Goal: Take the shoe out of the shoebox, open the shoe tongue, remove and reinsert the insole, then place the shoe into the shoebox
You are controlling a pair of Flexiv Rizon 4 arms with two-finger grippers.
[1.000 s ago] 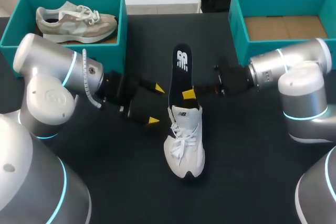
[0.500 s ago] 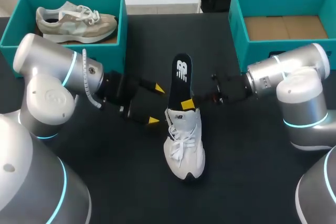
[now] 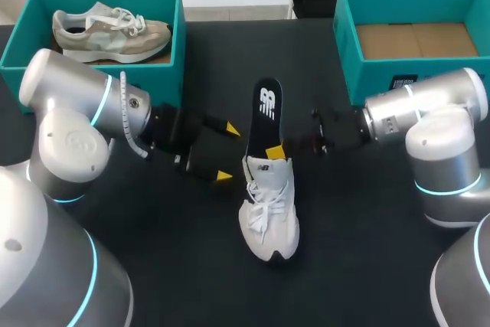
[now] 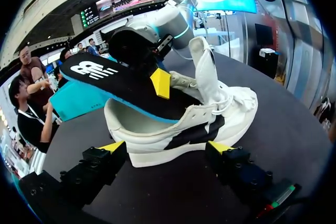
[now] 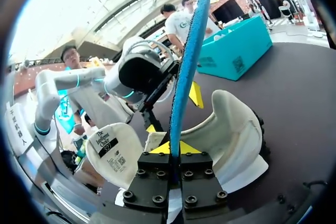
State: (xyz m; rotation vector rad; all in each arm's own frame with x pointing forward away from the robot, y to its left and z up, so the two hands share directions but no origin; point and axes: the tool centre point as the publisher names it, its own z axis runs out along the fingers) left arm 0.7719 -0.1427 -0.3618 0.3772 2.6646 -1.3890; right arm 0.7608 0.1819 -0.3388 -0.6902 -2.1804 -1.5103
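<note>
Since a second earlier, the right arm (image 3: 417, 112) had brought the insole (image 3: 266, 109) down a touch toward the shoe (image 3: 269, 212). The left arm (image 3: 92, 112) hadn't budged at all.

Right jaws were clamped on the insole, pinching it edge-on from both sides, yellow tips (image 5: 186, 148) pressed against either face. From that wrist you could see the blue underside edge rising straight up out of the grip. The insole's near end was tucked into the shoe's opening by the heel. The rest slanted up and out past the heel, logo side up. Tongue (image 5: 113, 150) was pulled up and forward, away from the heel, so the opening gaped.

Left jaws were spread wide and holding nothing, their tips (image 4: 112, 147) just beside the shoe on the robot's left. Couldn't tell for sure if they touched it, but it looked like a small gap.

Shoe itself sat out on the dark surface (image 3: 367, 250), roughly midway between the arms, sole down, toe pointing back toward the robot. Right box (image 3: 344, 36) was at the far right corner with just its cardboard floor showing. Left box (image 3: 180, 44) at the far left had a beige shoe (image 3: 111, 32) lying in it.
</note>
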